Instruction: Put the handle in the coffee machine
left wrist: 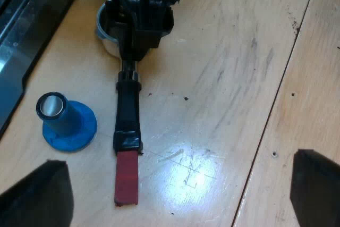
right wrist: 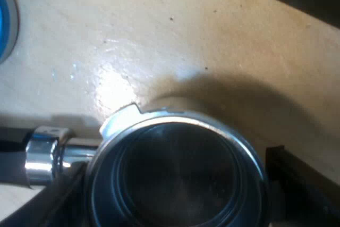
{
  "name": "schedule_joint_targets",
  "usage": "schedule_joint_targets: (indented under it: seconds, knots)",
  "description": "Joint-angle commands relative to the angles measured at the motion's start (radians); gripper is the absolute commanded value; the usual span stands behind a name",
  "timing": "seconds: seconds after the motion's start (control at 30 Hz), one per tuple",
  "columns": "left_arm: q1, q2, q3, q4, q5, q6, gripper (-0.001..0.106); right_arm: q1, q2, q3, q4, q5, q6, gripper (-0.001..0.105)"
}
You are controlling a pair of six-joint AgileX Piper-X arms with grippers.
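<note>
The metal holder [left wrist: 127, 115] lies flat on the wooden table, its dark handle ending in a red tip [left wrist: 126, 179] that points toward my left gripper [left wrist: 175, 195]. That gripper hovers above the table, open wide, holding nothing. My right gripper [left wrist: 141, 14] sits over the holder's basket end. Seen from the right wrist, the round basket [right wrist: 175, 184] lies between the right gripper's [right wrist: 172, 187] dark fingers [right wrist: 289, 176], which press against both sides of the rim. The chrome neck [right wrist: 48, 155] leads off to the handle.
A blue tamper [left wrist: 66, 123] with a metal top stands on the table beside the handle; its blue edge [right wrist: 5, 19] lies near the basket. The espresso machine's [left wrist: 21, 30] dark and metal base is close behind the tamper. Bare wood [left wrist: 239, 78] stretches out beyond the holder.
</note>
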Motion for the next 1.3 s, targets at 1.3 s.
schedule_joint_targets:
  seconds: [1.3]
  knots:
    - [0.002, -0.002, 0.022, -0.091, 0.103, 0.173, 0.083, -0.002, -0.445, -0.031, 0.359, -0.028, 0.126, 0.0]
